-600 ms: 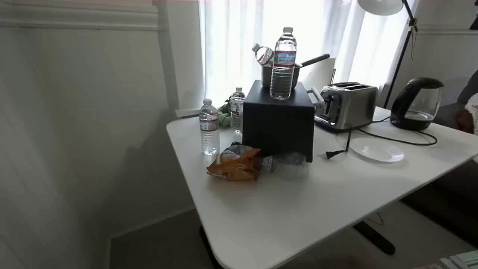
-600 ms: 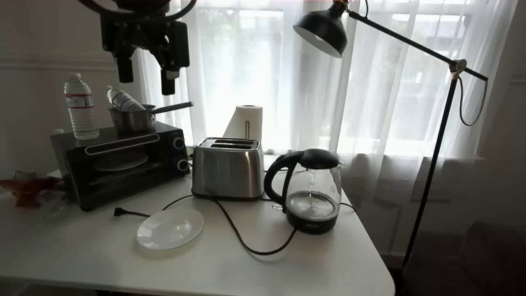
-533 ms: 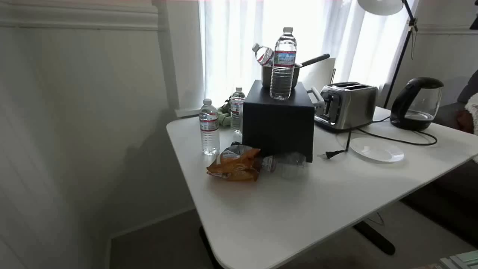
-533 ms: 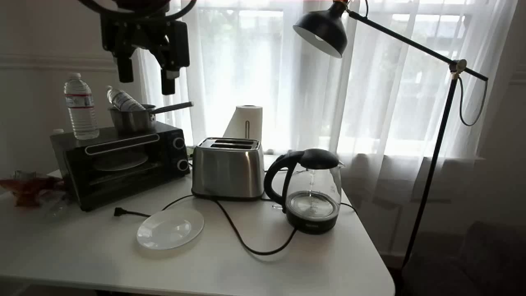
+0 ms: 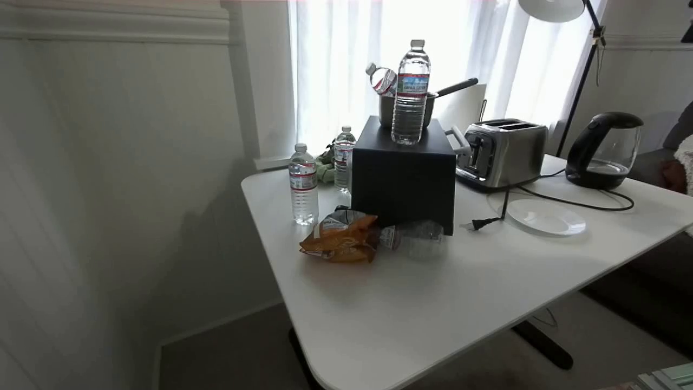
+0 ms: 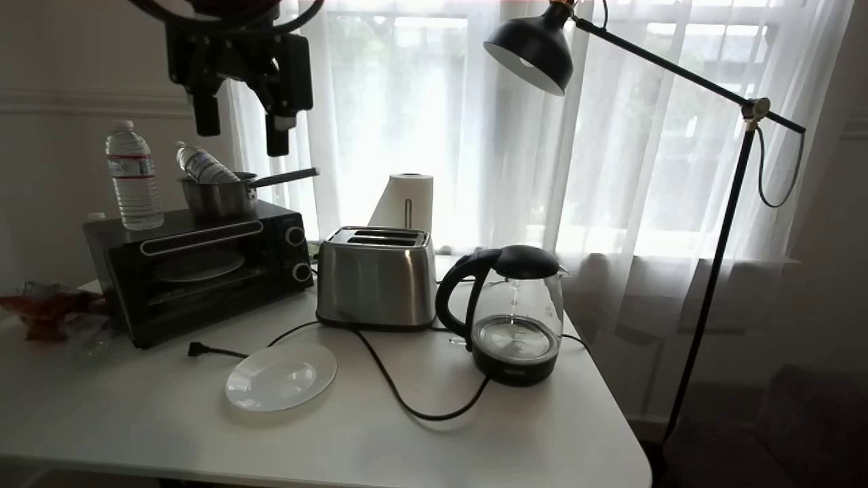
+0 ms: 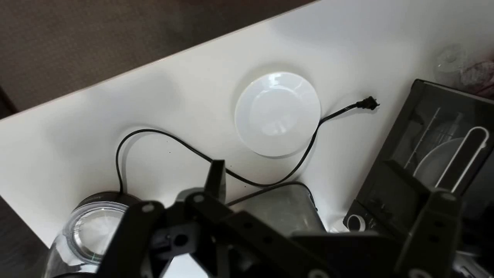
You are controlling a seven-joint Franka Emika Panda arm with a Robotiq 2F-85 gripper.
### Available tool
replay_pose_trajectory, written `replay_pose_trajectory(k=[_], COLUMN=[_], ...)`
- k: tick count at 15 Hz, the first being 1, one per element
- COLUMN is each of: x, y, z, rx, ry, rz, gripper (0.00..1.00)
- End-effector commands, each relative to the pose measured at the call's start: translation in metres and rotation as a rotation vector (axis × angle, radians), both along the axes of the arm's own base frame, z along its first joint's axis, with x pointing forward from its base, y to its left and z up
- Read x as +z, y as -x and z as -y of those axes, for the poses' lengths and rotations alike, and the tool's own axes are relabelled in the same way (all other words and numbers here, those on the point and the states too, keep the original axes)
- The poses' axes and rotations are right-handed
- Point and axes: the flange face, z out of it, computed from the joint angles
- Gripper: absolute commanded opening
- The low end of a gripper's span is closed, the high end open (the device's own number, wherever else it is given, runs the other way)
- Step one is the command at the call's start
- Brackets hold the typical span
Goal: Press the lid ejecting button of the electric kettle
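- A white table (image 6: 339, 444) spans both exterior views; behind it, bright light comes through sheer curtains (image 6: 407, 102); a black lamp (image 6: 532, 54) leans in; wall (image 5: 135, 135) and floor (image 5: 233, 341) are dim;
- the electric kettle (image 6: 519, 312) stands upright near one table end, beside the silver toaster (image 6: 376, 288); details of its black lid (image 6: 525, 263) are too small to tell;
- the gripper (image 6: 243, 144) hangs mid-air, fingers (image 6: 277, 139) spread wide, well apart from the kettle;
- in the wrist view the lower edge cuts off the kettle; the gripper hides part of it and part of the toaster;
- the clear plastic thing (image 5: 419, 238) beside the orange bag (image 5: 341, 238) is hard to make out; in an exterior view a dark shape (image 5: 687, 37) is cut off at the right edge.
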Motion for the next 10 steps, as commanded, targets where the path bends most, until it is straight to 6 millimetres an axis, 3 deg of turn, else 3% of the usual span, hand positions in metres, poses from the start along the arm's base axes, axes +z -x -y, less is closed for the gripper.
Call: replay_pose_trajectory(k=[1, 5, 10], x=[-0.018, -0.044, -0.062], y=[-0.008, -0.018, -0.048], z=[0.019, 0.046, 0.077], rx=[-0.132, -0.271, -0.49], ry=[0.071, 0.181, 0.317], rz=[-0.093, -0.187, -0.179], gripper=[1.0, 1.0, 1.0])
